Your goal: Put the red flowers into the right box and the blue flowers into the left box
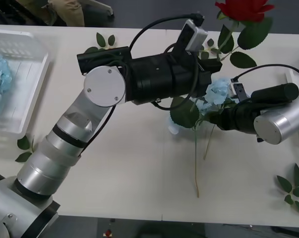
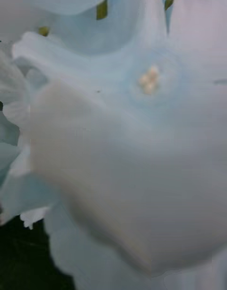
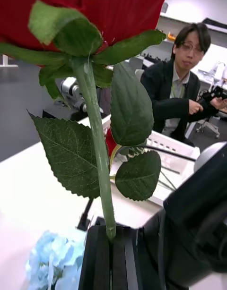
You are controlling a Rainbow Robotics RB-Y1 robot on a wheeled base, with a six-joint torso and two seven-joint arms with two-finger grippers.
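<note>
Upright, red flower (image 3: 94, 16), serrated leaves, clamped in left end effector (image 3: 111, 257).

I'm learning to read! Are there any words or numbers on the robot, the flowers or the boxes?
None: there is nothing to read here.
The left box has no label.
The red flower in the left gripper has no tag.
The blue flower by the right gripper has none.

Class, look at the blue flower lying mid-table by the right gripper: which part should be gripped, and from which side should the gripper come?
Probably the thin bare stem of the blue flower, from above. It lies flat on the table, running toward the robot, clear of the leaves. The fluffy head would crush and is crowded by both arms.
</note>
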